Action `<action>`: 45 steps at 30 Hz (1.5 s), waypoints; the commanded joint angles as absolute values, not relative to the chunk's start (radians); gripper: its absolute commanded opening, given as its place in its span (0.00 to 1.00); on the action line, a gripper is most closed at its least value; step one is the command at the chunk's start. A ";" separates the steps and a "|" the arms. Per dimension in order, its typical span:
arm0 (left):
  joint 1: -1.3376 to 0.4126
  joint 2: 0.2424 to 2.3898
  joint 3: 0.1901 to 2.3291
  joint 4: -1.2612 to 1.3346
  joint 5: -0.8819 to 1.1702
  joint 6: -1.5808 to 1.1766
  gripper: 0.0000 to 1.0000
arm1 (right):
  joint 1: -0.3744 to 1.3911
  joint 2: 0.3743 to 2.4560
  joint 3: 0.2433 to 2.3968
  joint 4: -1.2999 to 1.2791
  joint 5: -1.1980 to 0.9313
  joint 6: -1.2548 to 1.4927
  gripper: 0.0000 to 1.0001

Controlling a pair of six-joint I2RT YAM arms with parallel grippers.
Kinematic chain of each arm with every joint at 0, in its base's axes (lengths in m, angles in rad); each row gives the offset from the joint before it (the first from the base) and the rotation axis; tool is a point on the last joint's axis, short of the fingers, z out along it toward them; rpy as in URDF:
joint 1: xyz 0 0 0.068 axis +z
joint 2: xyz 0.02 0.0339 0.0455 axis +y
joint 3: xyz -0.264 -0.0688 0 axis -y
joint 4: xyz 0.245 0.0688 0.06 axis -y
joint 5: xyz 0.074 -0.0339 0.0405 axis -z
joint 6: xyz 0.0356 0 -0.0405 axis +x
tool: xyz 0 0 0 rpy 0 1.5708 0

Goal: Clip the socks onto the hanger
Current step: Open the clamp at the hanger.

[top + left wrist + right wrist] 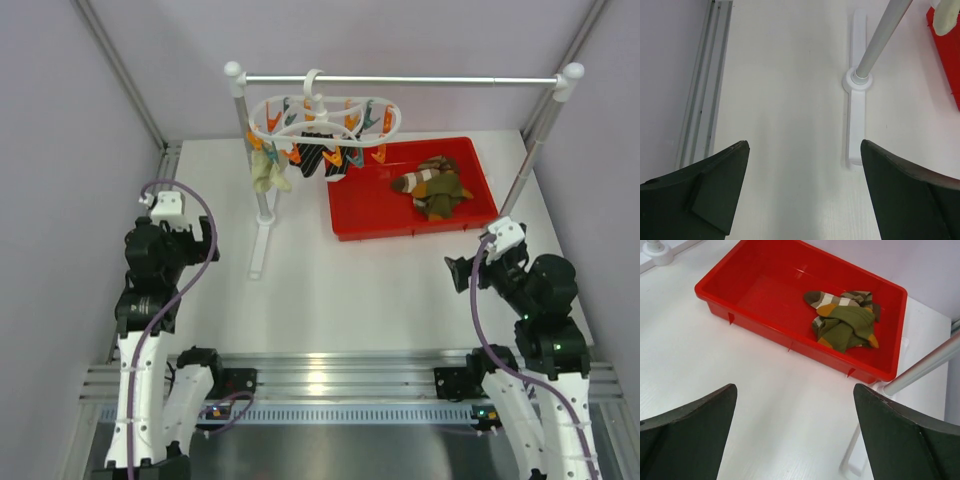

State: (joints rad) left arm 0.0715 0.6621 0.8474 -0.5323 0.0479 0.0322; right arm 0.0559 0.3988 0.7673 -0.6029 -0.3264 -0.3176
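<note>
The white oval hanger (322, 118) hangs by its hook from the silver rail, with orange and teal clips below. A pale olive sock (268, 172) and a dark striped sock (320, 158) hang from its clips. A pile of brown, olive and orange socks (432, 186) lies in the red tray (362, 222); the right wrist view shows the same socks (845, 321) and tray (755, 320). My left gripper (804, 150) is open and empty over the table, left of the rail post. My right gripper (794, 390) is open and empty, in front of the tray.
The silver rail (400, 79) spans two white-capped posts. The left post (262, 180) stands on a white foot (856, 100); the right post (530, 160) stands beside the tray's right end. Grey walls close in the left, right and back.
</note>
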 commanded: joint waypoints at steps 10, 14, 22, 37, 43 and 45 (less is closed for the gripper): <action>0.077 0.591 0.887 -0.493 0.380 -0.129 0.98 | 0.046 0.414 0.604 -0.204 -0.656 -0.109 1.00; 0.075 0.551 0.865 -0.350 0.591 -0.222 0.97 | 0.058 0.515 0.583 -0.021 -0.709 -0.042 1.00; 0.068 0.595 0.733 0.251 0.791 -0.440 0.89 | 0.217 0.704 0.620 0.132 -0.677 -0.038 1.00; -0.227 1.017 1.009 0.308 0.554 -0.298 0.65 | 0.618 0.971 0.764 0.385 -0.440 -0.101 0.93; -0.258 1.072 1.069 0.252 0.411 -0.259 0.59 | 0.687 1.081 0.847 0.449 -0.388 -0.104 0.88; -0.259 1.084 1.088 0.241 0.416 -0.239 0.59 | 0.698 1.109 0.879 0.465 -0.387 -0.106 0.88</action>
State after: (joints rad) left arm -0.2516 1.0706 1.0290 0.2272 0.4744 -0.2806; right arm 0.6685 1.0782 0.8024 0.3588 -0.4095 -0.0952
